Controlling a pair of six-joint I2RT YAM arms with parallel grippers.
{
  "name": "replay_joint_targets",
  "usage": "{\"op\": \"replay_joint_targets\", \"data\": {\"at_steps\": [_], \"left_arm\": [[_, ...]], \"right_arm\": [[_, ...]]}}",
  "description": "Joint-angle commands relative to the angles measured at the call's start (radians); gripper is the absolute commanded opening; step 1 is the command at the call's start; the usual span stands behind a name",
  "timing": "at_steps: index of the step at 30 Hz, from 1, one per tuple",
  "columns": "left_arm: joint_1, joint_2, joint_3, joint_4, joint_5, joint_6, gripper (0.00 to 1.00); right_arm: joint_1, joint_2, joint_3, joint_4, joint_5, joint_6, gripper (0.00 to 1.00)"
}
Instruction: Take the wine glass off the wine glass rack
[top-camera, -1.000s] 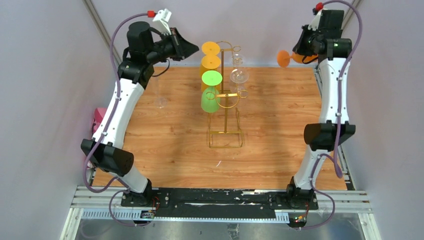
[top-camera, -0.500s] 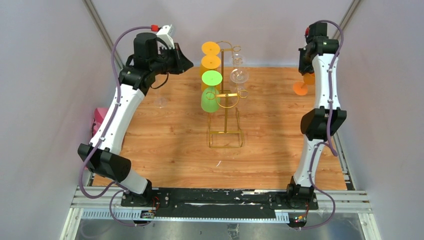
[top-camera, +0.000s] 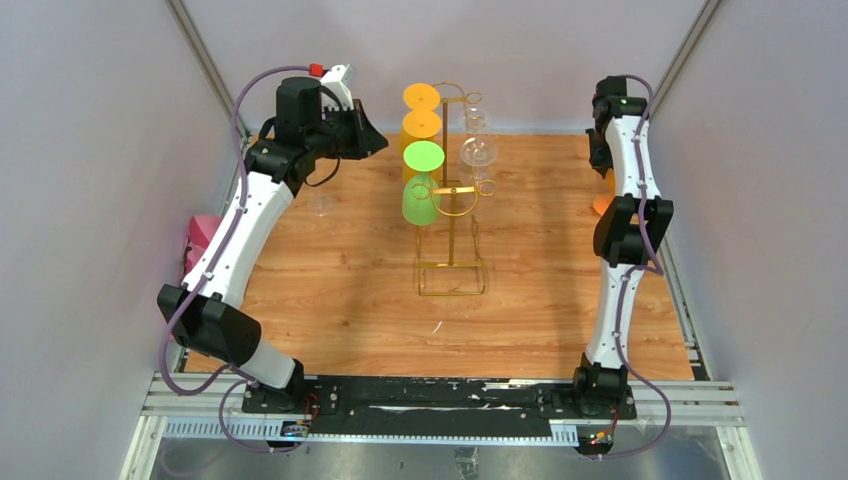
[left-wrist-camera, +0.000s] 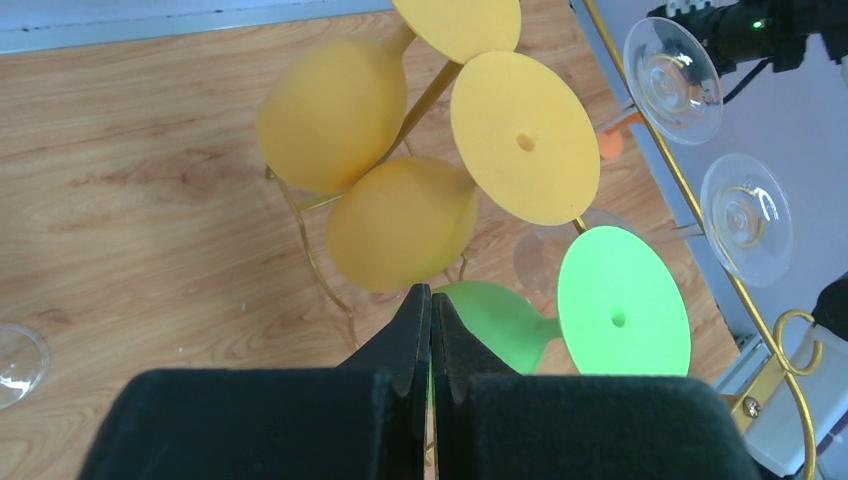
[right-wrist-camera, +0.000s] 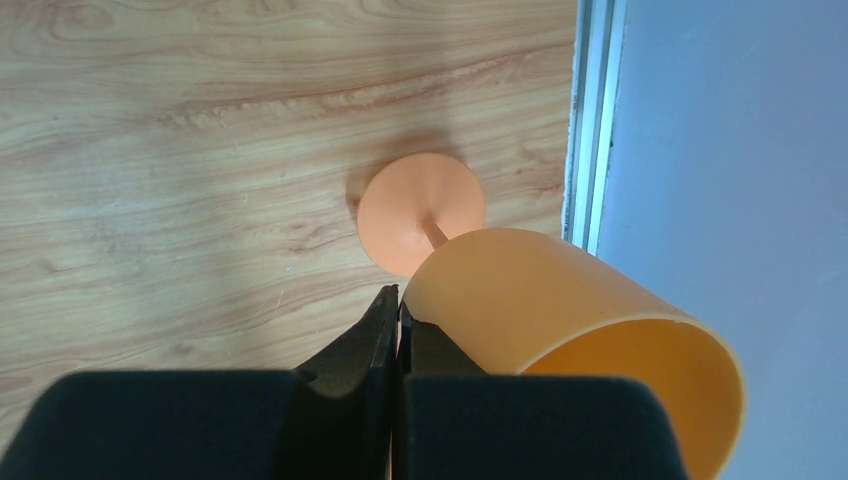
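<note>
right arm (top-camera: 628, 170) hides most of the orange wine glass (top-camera: 602, 205).

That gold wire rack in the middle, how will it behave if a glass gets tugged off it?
The gold rack probably tips easily: it is tall and thin over a small wire base. Being bare wire, it is likely light. With glasses hanging high, like the green glass, a sideways tug may rock it.

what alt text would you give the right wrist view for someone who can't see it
An orange wine glass is held foot-down over the wooden table, close to the metal edge rail, seen from above. The right gripper, its black fingers shut together, sits right against the bowl, pinching the glass.
</note>
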Motion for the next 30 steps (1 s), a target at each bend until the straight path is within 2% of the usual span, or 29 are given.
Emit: {"op": "replay_joint_targets", "data": {"at_steps": [1,11,15,19,22,30], "left_arm": [[-0.006,-0.039,-0.017,0.025,-0.013,0.013,0.0],[-0.006,-0.012,-0.007,0.03,0.003,0.002,0.0],[-0.006,0.002,0.024,0.001,0.01,0.008,0.0],[-0.008,0.002,0.033,-0.002,0.015,0.005,0.0],[-0.011,0.009,0.04,-0.006,0.019,0.001,0.0],[-0.025,0.034,0.075,-0.032,0.041,-0.008,0.0]], "right_arm": [[-0.019,0.0,-0.067,0.059,0.036,-0.026,0.0],[-0.021,-0.017,-0.155,0.107,0.041,-0.014,0.0],[-0.021,-0.055,-0.233,0.14,0.027,0.004,0.08],[-0.021,-0.091,-0.263,0.155,0.011,0.011,0.3],[-0.021,-0.116,-0.271,0.154,0.02,0.008,0.39],[-0.021,-0.174,-0.277,0.131,0.021,0.009,0.45]]}}
